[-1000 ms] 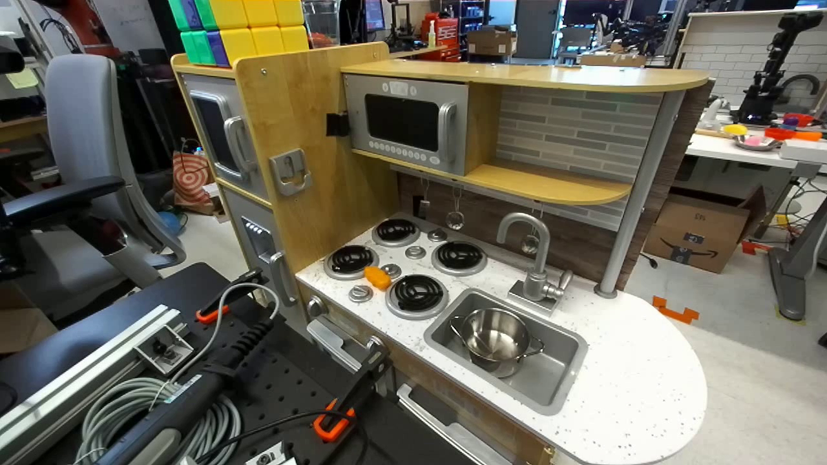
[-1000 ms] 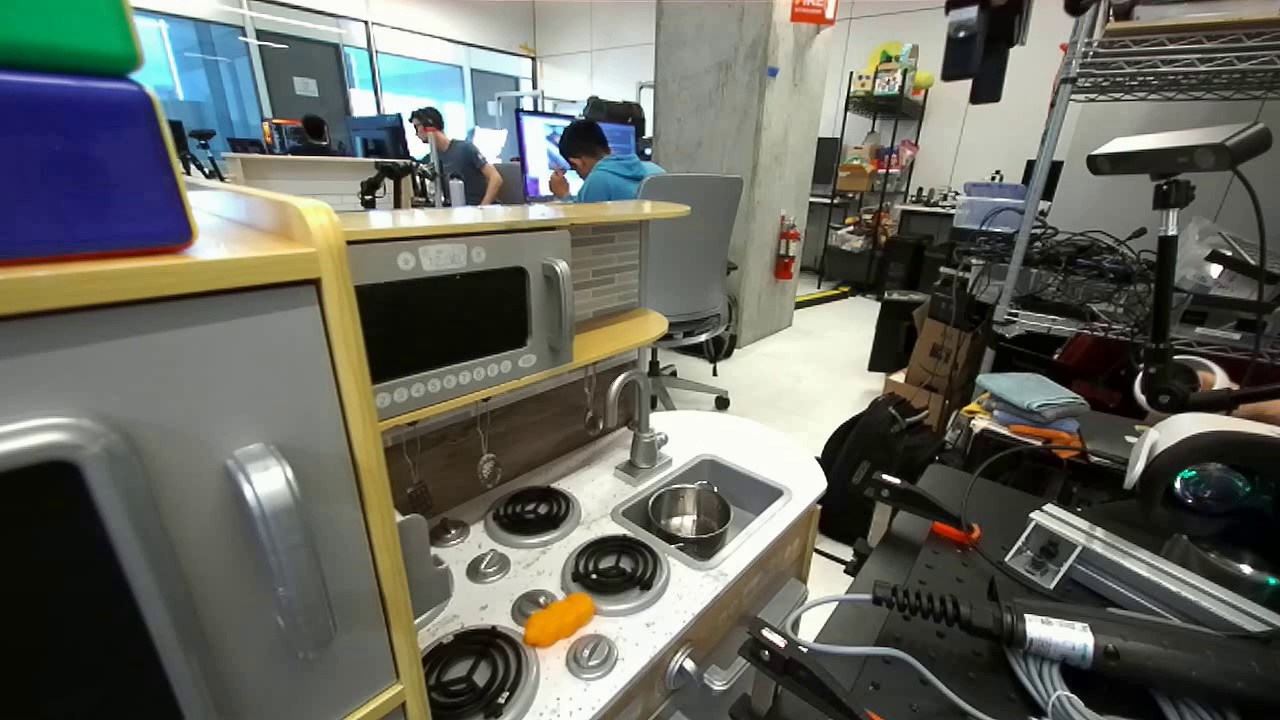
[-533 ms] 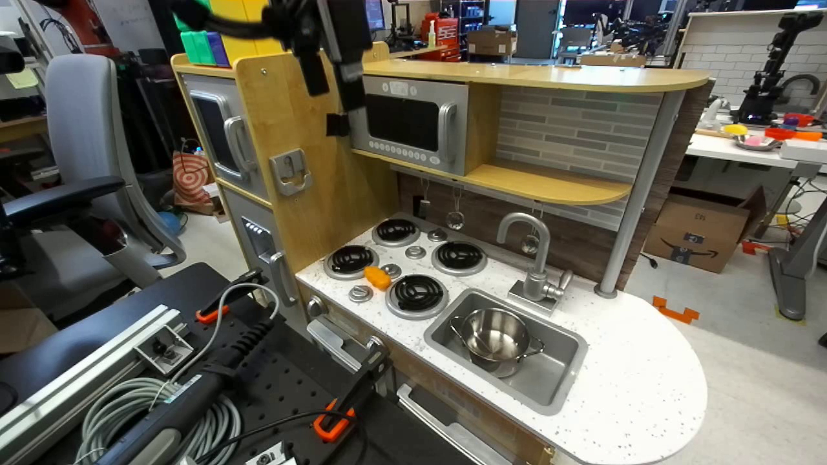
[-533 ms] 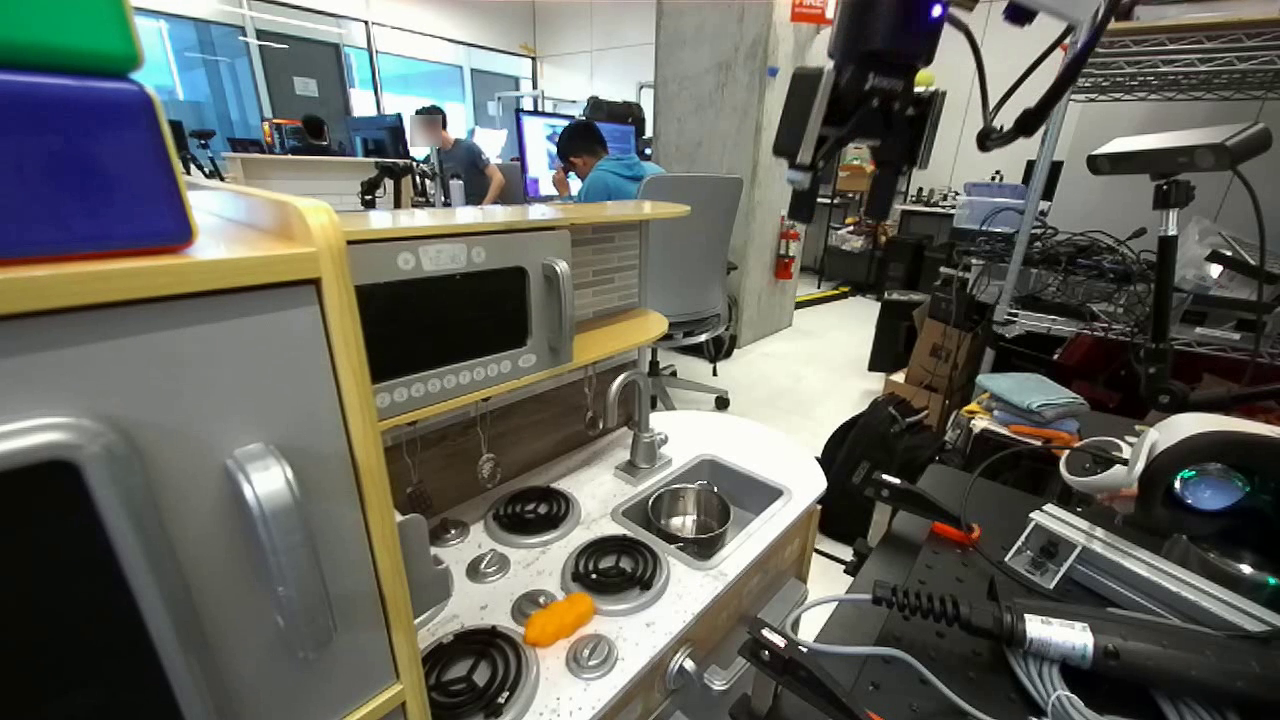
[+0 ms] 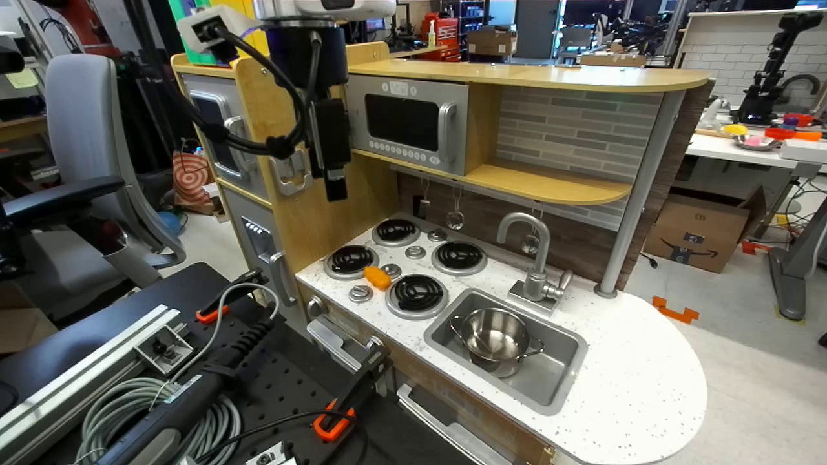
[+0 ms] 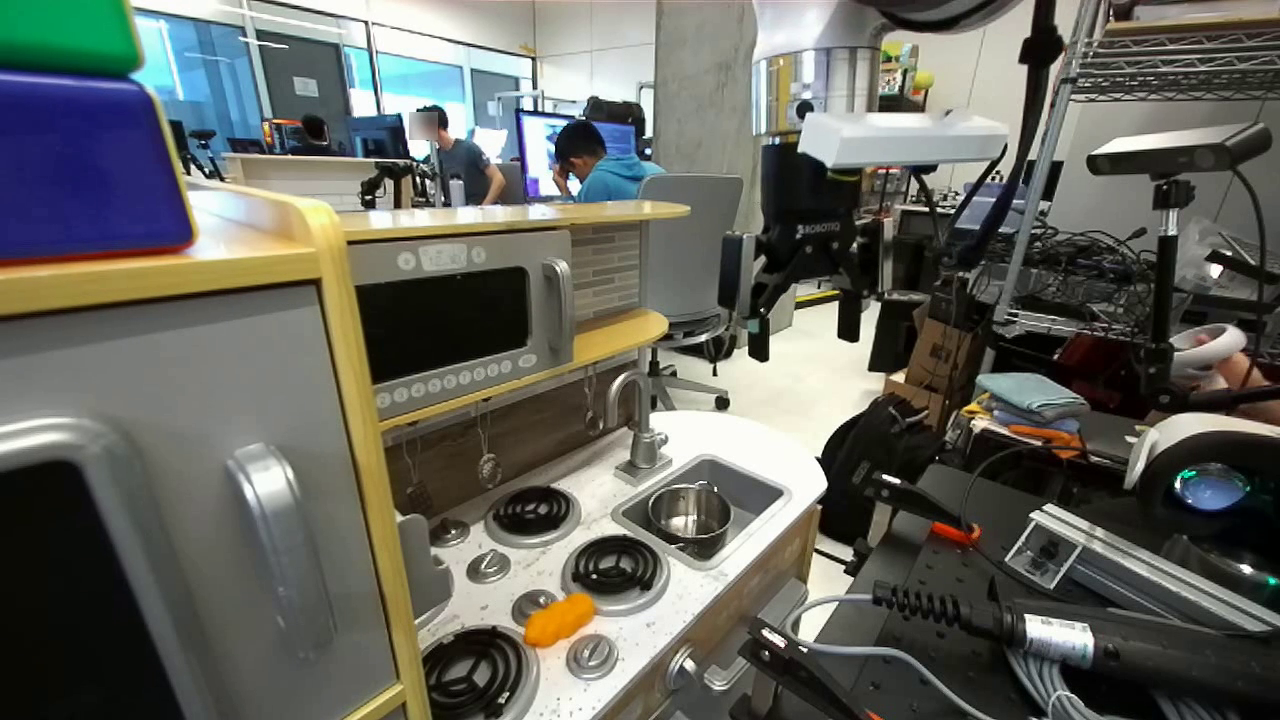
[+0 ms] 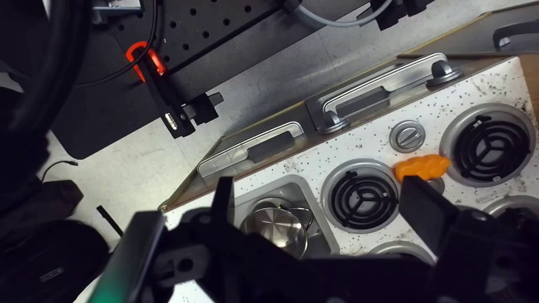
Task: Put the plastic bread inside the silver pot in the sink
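The orange plastic bread (image 5: pixel 377 278) lies on the white stove top between two front burners, against a knob. It also shows in the wrist view (image 7: pixel 422 167), partly behind a fingertip. The silver pot (image 5: pixel 496 336) stands in the grey sink (image 5: pixel 543 387) with its opening up, and I see nothing in it. The wrist view shows the pot (image 7: pixel 278 229) partly hidden by the gripper. My gripper (image 6: pixel 803 335) is open with nothing between its fingers, pointing down in the air well above the counter. In the wrist view its fingers (image 7: pixel 318 181) are wide apart.
A grey faucet (image 5: pixel 533 252) rises behind the sink. A toy microwave (image 5: pixel 407 123) and a wooden shelf (image 5: pixel 549 184) overhang the back of the stove. A tall wooden cabinet (image 5: pixel 291 110) stands at the stove's end. A black table (image 5: pixel 284 361) with clamps and cables lies in front.
The arm has come into both exterior views from above. The gripper has moved down toward the counter and stays open. The bread and pot have not moved.
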`<state>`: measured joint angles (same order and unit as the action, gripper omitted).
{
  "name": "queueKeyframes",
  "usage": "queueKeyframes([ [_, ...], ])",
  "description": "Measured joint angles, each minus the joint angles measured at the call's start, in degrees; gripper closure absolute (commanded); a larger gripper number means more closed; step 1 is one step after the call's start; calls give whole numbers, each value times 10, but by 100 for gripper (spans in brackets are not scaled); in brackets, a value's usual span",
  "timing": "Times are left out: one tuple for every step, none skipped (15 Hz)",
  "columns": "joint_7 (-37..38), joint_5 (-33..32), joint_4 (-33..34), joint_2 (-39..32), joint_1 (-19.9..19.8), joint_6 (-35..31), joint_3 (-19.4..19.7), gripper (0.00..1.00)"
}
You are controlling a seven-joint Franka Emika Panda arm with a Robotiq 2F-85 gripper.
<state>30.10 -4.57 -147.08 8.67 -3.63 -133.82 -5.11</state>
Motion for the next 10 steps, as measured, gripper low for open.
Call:
queueKeyframes([
  [0, 0, 2, -1, 0, 2, 0, 0],
  [0, 0, 4, 0, 0, 3, 0, 0],
  [0, 0, 4, -1, 0, 3, 0, 0],
  [0, 0, 3, -1, 0, 3, 0, 0],
  [0, 0, 3, -1, 0, 3, 1, 0],
  [0, 0, 3, -1, 0, 3, 1, 0],
  [0, 0, 3, -1, 0, 3, 1, 0],
  [0, 0, 3, -1, 0, 3, 1, 0],
  [0, 0, 3, -1, 0, 3, 1, 0],
  [0, 0, 3, -1, 0, 3, 1, 0],
])
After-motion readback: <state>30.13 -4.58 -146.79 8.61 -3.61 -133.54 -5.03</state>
